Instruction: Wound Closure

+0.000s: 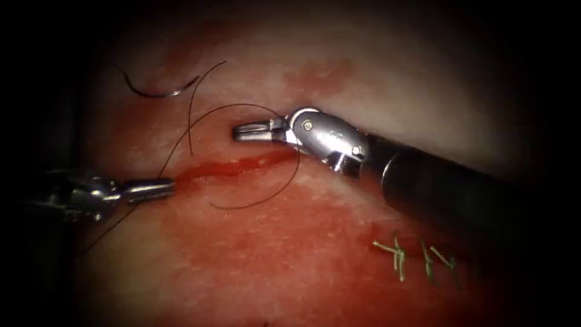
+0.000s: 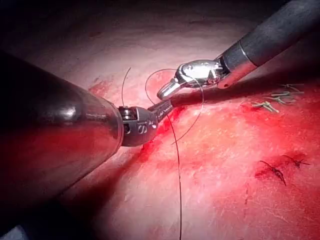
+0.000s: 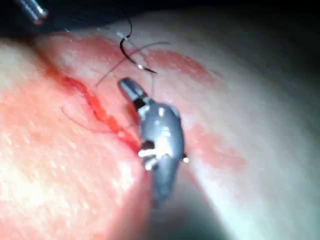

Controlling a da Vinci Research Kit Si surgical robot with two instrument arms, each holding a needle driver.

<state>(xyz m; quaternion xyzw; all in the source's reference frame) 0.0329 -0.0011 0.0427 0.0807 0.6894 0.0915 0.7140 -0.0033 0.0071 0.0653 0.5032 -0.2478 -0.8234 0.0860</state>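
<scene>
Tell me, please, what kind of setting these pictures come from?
Probably a bench suturing practice setup, not an operating room: a slab of tissue with a cut, a curved needle lying loose on it, dark thread, and two robotic tools, left claw and right claw.

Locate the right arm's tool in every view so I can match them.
Endoscope: right tool at centre, jaws shut and empty, just above the cut.
Left wrist: right tool beyond the left tool, which grips the thread.
Right wrist: right tool between cut and needle lying free on tissue.
Shared landmark: the cut.
</scene>
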